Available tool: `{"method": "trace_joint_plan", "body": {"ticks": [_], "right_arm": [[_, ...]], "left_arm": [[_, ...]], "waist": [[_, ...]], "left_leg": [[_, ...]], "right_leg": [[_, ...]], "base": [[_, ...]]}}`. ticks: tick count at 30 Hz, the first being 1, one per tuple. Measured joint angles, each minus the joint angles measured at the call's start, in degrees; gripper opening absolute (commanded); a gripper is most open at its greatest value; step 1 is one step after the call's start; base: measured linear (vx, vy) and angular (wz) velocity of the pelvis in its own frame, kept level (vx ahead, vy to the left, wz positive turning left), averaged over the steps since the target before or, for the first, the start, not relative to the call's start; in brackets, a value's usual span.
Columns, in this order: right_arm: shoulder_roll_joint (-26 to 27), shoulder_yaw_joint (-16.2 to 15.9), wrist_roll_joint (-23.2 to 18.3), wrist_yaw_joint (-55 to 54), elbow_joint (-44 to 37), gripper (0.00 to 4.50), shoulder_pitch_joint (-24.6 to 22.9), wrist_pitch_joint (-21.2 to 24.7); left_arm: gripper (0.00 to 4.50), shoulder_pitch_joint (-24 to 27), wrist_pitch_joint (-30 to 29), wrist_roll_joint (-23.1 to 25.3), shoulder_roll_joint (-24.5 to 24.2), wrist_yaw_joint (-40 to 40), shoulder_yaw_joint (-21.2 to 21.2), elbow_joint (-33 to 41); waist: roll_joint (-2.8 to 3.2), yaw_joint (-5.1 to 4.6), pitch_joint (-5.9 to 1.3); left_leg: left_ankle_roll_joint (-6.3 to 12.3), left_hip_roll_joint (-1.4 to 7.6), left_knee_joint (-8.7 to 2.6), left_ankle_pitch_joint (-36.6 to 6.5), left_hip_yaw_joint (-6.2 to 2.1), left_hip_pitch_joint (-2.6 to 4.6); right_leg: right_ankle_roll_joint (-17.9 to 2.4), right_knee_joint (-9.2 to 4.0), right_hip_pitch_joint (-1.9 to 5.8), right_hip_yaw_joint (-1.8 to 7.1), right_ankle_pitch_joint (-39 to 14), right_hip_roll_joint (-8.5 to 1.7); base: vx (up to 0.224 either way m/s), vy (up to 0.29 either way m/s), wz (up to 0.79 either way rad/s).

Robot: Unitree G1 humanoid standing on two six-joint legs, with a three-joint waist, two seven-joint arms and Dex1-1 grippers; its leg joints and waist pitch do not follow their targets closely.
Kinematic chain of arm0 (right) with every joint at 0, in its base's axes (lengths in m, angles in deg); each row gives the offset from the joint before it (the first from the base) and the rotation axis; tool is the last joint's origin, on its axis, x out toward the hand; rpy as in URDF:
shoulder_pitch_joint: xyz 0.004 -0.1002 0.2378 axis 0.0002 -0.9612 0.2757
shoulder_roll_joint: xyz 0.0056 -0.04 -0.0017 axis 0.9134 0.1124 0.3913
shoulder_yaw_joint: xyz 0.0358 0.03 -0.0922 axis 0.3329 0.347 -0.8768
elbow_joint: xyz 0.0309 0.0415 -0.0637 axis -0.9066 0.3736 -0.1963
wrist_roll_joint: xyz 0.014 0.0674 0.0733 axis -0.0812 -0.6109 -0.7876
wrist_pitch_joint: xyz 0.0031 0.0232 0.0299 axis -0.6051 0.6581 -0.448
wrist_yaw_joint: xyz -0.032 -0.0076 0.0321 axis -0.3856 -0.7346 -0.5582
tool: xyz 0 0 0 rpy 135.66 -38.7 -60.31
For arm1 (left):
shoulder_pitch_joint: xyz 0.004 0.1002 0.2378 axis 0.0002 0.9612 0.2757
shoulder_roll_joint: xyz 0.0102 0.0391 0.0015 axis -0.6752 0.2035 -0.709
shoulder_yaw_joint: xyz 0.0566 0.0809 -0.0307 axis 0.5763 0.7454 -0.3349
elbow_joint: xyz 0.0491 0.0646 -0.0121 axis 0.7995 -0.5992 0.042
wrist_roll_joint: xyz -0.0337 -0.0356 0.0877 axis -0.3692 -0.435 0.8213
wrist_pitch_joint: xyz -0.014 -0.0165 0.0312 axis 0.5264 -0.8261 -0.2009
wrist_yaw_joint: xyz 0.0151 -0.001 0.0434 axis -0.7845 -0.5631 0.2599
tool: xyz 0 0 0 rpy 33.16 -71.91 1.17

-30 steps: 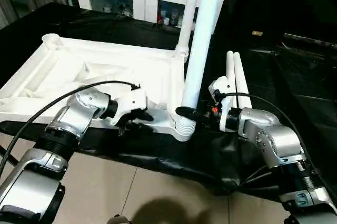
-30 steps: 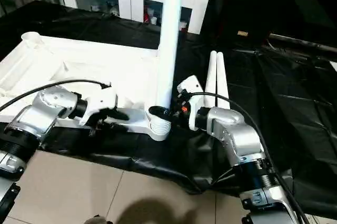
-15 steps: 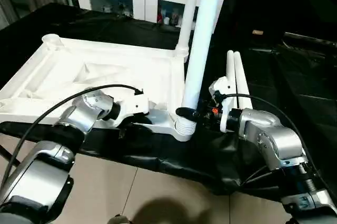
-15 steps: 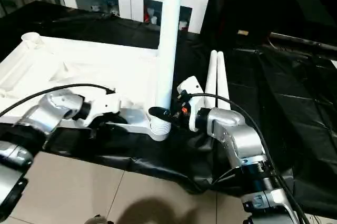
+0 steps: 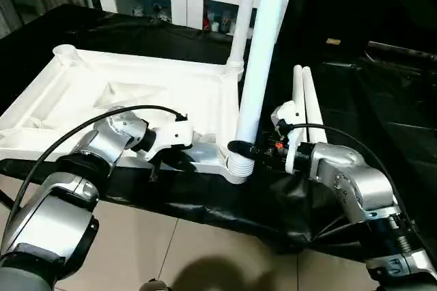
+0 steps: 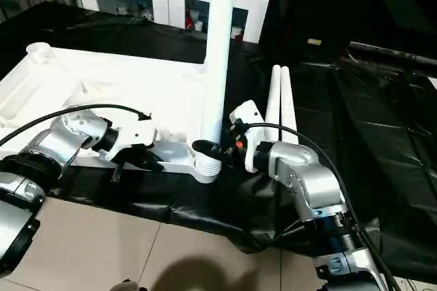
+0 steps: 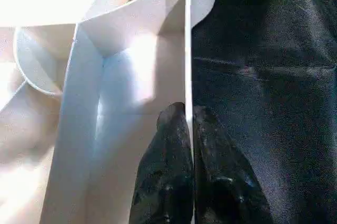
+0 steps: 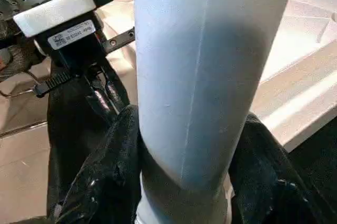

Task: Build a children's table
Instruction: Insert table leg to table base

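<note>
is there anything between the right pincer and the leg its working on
No. The right pincer is closed around the upright leg just above the near corner socket, its fingers touching the tube on both sides.

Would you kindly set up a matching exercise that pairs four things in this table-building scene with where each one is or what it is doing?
Things:
1. left pincer
2. right pincer
3. two spare legs
4. far corner leg

States:
A. lying side by side on the black sheet
B. closed around the upright leg at the near socket
C. pinched shut on the tabletop's near edge wall
D. standing in its socket, untouched

Pairs: 1-C, 2-B, 3-A, 4-D
</note>
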Motion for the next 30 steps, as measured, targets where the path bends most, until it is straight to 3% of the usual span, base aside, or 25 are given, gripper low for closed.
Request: {"method": "trace_joint_plan", "body": {"ticks": [11, 20, 30], "right_arm": [[0.16, -0.15, 1.26, -1.53, 2.19, 1.85, 0.71, -2.22], [0.85, -0.5, 1.23, -1.24, 4.2, 1.85, 1.07, -4.45], [4.73, 3.93, -1.48, -3.89, 7.55, 1.84, -1.8, -9.06]], "left_arm": [[0.0, 3.61, -0.24, -3.87, 1.16, 1.13, -4.54, 0.18], [0.0, 5.25, -0.15, -4.19, 0.47, 1.72, -5.1, 1.99], [0.0, 6.55, -1.78, -4.36, 0.58, 3.29, -5.83, 3.78]], "waist": [[0.06, -0.48, -0.02], [0.15, -0.83, -0.1], [0.38, -0.98, -0.24]], "left_leg": [[0.0, 0.0, -0.02, 0.0, 0.02, 0.02], [0.0, 0.0, -0.06, 0.0, 0.06, 0.1], [0.0, -0.04, -0.12, 0.0, 0.1, 0.14]], "right_leg": [[-0.01, -0.01, 0.0, 0.02, 0.01, 0.0], [-0.01, 0.01, 0.01, 0.08, 0.01, 0.0], [0.0, -0.01, 0.01, 0.18, 0.02, 0.0]], "base": [[0.0, 0.0, 0.0], [0.0, 0.0, 0.0], [0.0, 0.0, 0.0]]}}
